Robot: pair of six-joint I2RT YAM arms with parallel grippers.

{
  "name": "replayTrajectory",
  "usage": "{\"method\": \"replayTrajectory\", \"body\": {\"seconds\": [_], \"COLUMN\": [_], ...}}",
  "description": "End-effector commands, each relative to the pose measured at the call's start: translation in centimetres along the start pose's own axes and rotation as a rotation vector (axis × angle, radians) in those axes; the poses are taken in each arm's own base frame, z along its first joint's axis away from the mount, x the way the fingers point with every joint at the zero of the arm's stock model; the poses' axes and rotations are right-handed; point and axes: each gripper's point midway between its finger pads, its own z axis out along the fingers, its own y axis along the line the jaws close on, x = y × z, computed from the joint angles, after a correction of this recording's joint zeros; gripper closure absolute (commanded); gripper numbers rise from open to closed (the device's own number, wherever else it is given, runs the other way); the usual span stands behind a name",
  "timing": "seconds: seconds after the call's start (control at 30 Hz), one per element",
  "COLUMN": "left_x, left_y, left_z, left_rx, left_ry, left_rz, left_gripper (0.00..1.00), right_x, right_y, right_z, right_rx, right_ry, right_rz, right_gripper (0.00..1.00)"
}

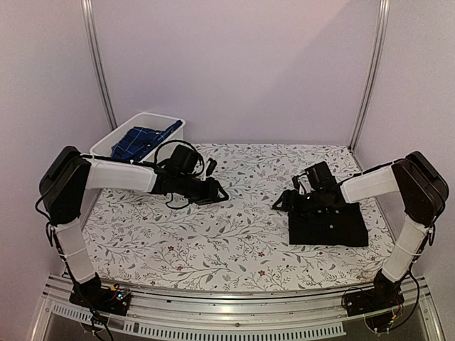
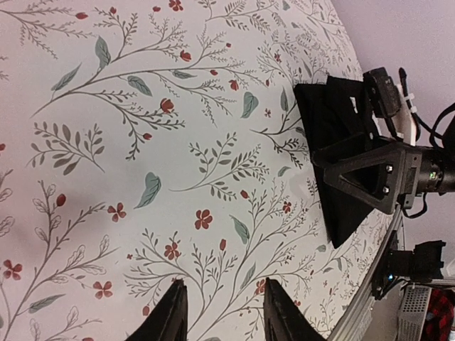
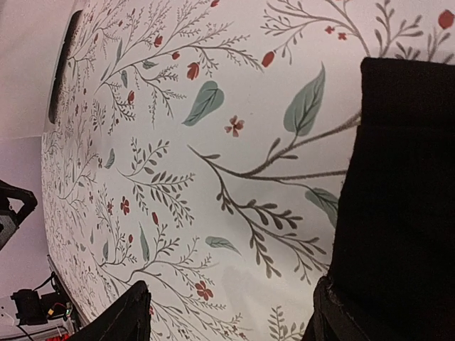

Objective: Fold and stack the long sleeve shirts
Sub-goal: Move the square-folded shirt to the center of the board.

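The black shirt (image 1: pixel 328 222) lies folded in a flat rectangle on the right of the table. It also shows in the right wrist view (image 3: pixel 405 177) and the left wrist view (image 2: pixel 330 135). The blue plaid shirt (image 1: pixel 144 140) lies crumpled in the white tub at the back left. My right gripper (image 1: pixel 283 202) is open and empty at the black shirt's left edge, with one finger (image 3: pixel 334 316) over that edge. My left gripper (image 1: pixel 219 190) is open and empty over bare floral cloth (image 2: pixel 222 312), left of centre.
The white tub (image 1: pixel 169 121) stands at the back left corner. Metal frame posts (image 1: pixel 99 64) rise at both back corners. The floral tablecloth (image 1: pixel 213 234) covers the table, and a metal rail (image 1: pixel 234 312) runs along the near edge.
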Motion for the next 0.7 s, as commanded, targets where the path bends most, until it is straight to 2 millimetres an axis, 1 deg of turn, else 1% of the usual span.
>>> {"method": "replayTrajectory", "body": {"seconds": [0.0,0.13,0.23,0.3,0.43,0.5,0.57,0.67], "left_x": [-0.3,-0.3,-0.2,-0.3,-0.4,-0.4,-0.3,-0.4], "left_y": [-0.4,-0.3,-0.4,-0.4,-0.6,-0.5,-0.5,-0.4], "left_z": [-0.5,-0.2,0.0,0.1,0.0,0.0,-0.1,-0.3], "left_rx": [0.016,0.020,0.024,0.024,0.025,0.025,0.021,0.015], "left_ry": [-0.016,-0.011,-0.009,-0.010,-0.012,-0.011,-0.013,-0.017], "left_rz": [0.001,-0.003,-0.002,-0.003,-0.002,-0.004,-0.004,-0.006], "left_gripper": [0.64,0.64,0.64,0.64,0.64,0.64,0.64,0.64], "right_x": [5.2,5.9,5.5,4.6,1.9,0.4,-0.6,-2.3], "right_y": [-5.8,-6.7,-6.3,-5.5,-4.1,-3.0,-2.3,-2.1], "right_z": [-1.6,-3.3,-3.9,-4.1,-4.4,-4.1,-3.4,-2.6], "right_rx": [0.148,0.149,0.136,0.119,0.111,0.088,0.071,0.083], "right_ry": [0.087,0.061,0.044,0.031,-0.020,-0.032,-0.025,-0.045], "right_rz": [0.141,0.169,0.151,0.127,0.083,0.059,0.040,0.030], "right_gripper": [0.22,0.22,0.22,0.21,0.18,0.17,0.17,0.17]}}
